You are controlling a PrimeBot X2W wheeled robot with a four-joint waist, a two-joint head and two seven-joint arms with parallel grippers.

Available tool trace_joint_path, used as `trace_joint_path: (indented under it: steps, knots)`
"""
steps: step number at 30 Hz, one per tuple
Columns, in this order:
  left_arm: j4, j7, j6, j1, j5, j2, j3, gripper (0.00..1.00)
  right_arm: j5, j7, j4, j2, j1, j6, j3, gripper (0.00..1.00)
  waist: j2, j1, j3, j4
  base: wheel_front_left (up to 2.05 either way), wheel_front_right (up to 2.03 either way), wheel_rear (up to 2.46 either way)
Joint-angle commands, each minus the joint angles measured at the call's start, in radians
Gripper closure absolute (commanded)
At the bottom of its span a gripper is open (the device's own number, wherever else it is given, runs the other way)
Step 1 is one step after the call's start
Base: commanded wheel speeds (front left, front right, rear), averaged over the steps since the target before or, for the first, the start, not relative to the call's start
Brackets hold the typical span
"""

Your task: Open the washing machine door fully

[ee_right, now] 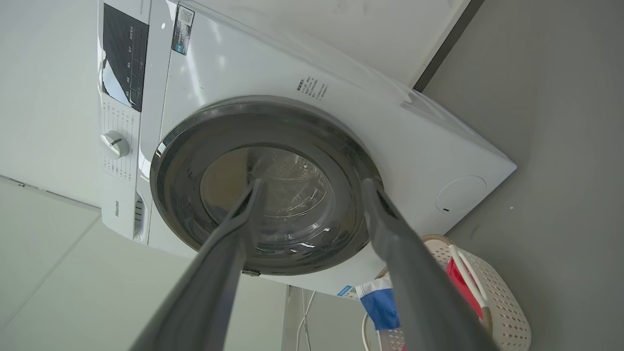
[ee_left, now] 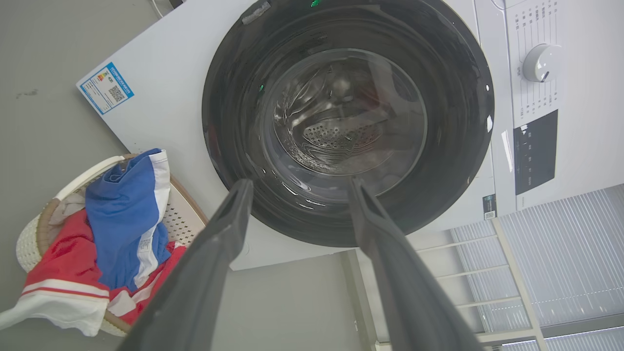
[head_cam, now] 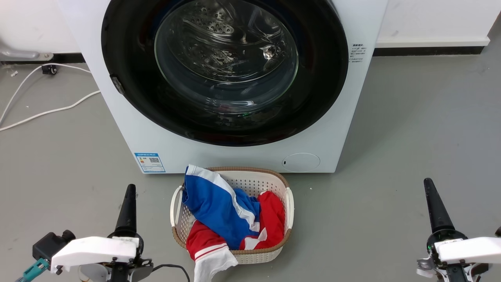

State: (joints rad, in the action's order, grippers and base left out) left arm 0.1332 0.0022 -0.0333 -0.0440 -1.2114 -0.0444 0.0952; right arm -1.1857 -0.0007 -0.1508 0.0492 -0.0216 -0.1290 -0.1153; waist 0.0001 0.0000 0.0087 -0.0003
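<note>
Sitting shut on the washing machine (head_cam: 235,156), the washing machine door (head_cam: 225,58) (glossy black rim) faces the left gripper (ee_left: 300,185) and right gripper (ee_right: 312,184), both spread wide, holding nothing.

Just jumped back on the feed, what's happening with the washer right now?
Nothing is being handled yet. The washing machine door looks shut, flush against the washing machine. The left claw and the right claw both hang open, short of the door and touching nothing. A laundry basket of red, white and blue clothes sits in front of the machine, between the two claws.
</note>
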Motion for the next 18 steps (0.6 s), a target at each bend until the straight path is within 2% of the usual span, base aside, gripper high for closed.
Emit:
trace_joint_path:
  steps: [1,2,10,18]
  knots:
    - [-0.035,-0.013,0.010,-0.003,0.060,-0.004,-0.010,0.00,0.061,-0.012,0.036,0.003,-0.007,-0.001,0.006,0.00,-0.0001,0.0000,0.000,0.000,0.00,0.00,0.00]
    - [-0.044,-0.021,0.021,0.000,0.110,-0.004,-0.019,0.00,0.113,-0.019,0.052,0.003,-0.003,-0.001,0.013,0.00,-0.0001,0.0000,0.001,0.000,0.00,0.00,0.00]
    - [-0.067,-0.051,0.062,0.012,0.303,-0.010,-0.061,0.00,0.333,-0.049,0.105,0.003,0.017,-0.001,0.044,0.00,-0.0001,0.0000,0.001,-0.001,0.00,0.00,0.00]
    - [-0.090,-0.075,0.094,0.022,0.418,-0.033,-0.102,0.00,0.479,-0.074,0.126,0.003,0.035,-0.001,0.057,0.00,-0.0001,0.0000,0.000,0.000,0.00,0.00,0.00]
